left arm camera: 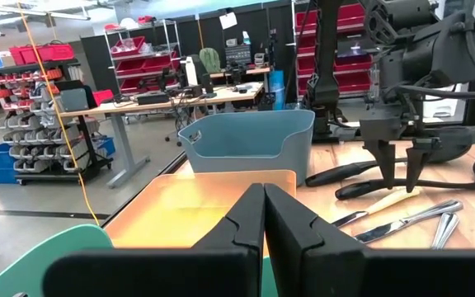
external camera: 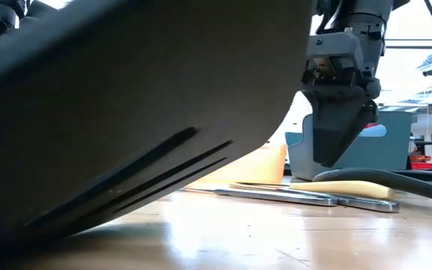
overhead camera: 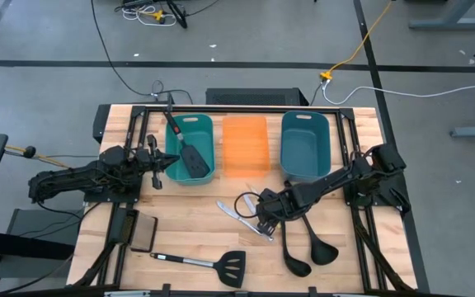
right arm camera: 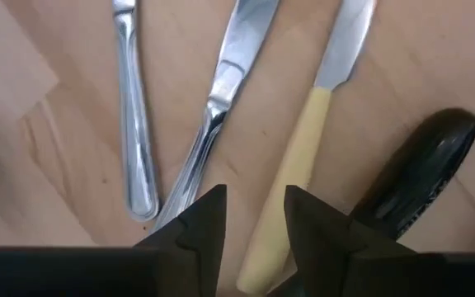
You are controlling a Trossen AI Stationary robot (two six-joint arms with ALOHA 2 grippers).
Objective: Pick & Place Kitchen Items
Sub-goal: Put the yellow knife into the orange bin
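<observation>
Right gripper (right arm camera: 254,219), jaws part-open, empty, over cream-handled table knife (right arm camera: 291,181) mid-table; neighbouring silver knife (right arm camera: 209,124) could get pinched too. Left gripper (left arm camera: 264,214) closed, empty.

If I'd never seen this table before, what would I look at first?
Probably the three bright bins at the table's far edge: a teal bin with a black spatula lying in it, an orange bin in the middle, and a blue bin. Next, the right gripper, open, just above the table knives beside two black ladles.
</observation>
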